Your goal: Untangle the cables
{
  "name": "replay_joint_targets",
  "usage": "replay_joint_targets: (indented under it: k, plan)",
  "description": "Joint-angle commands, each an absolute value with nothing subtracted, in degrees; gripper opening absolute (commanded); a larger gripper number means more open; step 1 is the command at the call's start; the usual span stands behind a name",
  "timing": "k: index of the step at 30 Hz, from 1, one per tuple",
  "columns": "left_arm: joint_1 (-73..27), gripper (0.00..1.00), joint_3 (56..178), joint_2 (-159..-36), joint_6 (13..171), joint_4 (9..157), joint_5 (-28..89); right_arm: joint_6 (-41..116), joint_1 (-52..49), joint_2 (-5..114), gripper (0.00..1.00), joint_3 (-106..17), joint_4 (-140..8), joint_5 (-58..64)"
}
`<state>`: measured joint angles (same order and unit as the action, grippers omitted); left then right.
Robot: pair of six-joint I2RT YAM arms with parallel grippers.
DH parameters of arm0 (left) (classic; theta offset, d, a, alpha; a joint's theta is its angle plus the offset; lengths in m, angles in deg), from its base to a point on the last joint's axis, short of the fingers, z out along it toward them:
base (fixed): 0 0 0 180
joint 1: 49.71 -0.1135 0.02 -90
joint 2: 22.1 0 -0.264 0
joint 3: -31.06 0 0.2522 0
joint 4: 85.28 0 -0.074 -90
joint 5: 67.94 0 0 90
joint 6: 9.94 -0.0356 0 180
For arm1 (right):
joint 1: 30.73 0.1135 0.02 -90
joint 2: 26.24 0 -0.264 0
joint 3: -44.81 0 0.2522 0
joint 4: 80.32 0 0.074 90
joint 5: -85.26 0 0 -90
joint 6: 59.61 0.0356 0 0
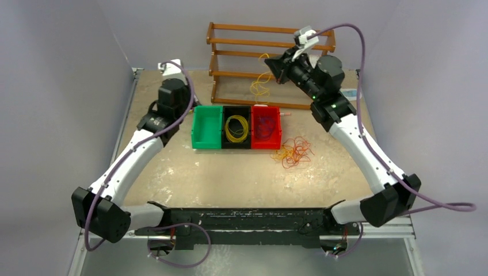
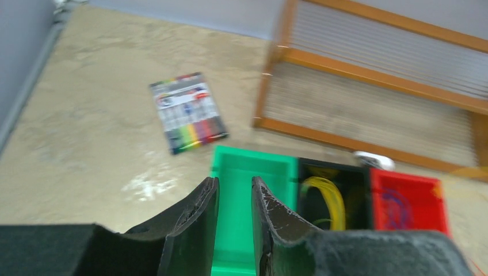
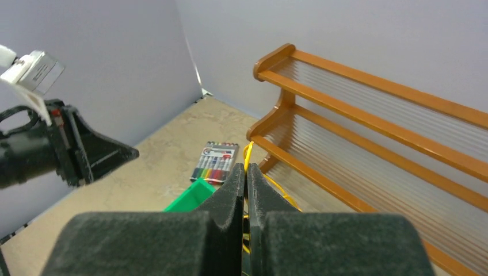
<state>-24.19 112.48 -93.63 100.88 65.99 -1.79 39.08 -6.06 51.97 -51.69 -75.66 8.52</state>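
Note:
My right gripper [image 1: 276, 65] hangs high in front of the wooden rack, shut on a thin yellow cable [image 1: 260, 86] that dangles from its tips; the strand [image 3: 248, 150] shows between the pressed fingers. A loose tangle of orange and yellow cables [image 1: 292, 150] lies on the table right of the bins. Yellow loops [image 1: 236, 127] fill the black bin, and dark purple ones [image 1: 265, 125] the red bin. My left gripper [image 2: 235, 181] hovers left of the green bin [image 2: 253, 167], jaws slightly apart with nothing between them.
Three bins stand side by side: green [image 1: 206, 142], black [image 1: 236, 145], red [image 1: 266, 144]. A wooden rack [image 1: 270, 43] stands at the back. A pack of markers [image 2: 189, 112] lies on the table behind the green bin. Grey walls close in the left side.

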Motion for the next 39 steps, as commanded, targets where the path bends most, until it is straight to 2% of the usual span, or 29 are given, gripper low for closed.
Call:
replay_joint_targets:
  k: [1, 11, 22, 36, 39]
  plan:
    - [-32.92, 0.27, 113.16, -92.71, 101.37, 62.80, 2.62, 38.39, -4.02, 55.41, 0.00, -56.12, -80.73, 10.03]
    - [-38.62, 0.27, 109.67, -93.82, 102.02, 67.31, 7.51, 39.88, -2.19, 63.66, 0.00, -60.44, -81.65, 14.15]
    - [-38.81, 0.27, 108.83, -93.57, 101.93, 66.19, 3.66, 41.85, -0.55, 67.11, 0.00, -61.15, -83.26, 19.35]
    - [-38.99, 0.31, 108.06, -93.99, 102.93, 66.38, 3.52, 42.42, -0.26, 72.92, 0.00, -54.53, -87.70, 19.47]
    - [-39.07, 0.34, 107.87, -94.04, 103.05, 66.40, 3.61, 42.50, -0.27, 74.06, 0.00, -53.58, -87.74, 20.04]
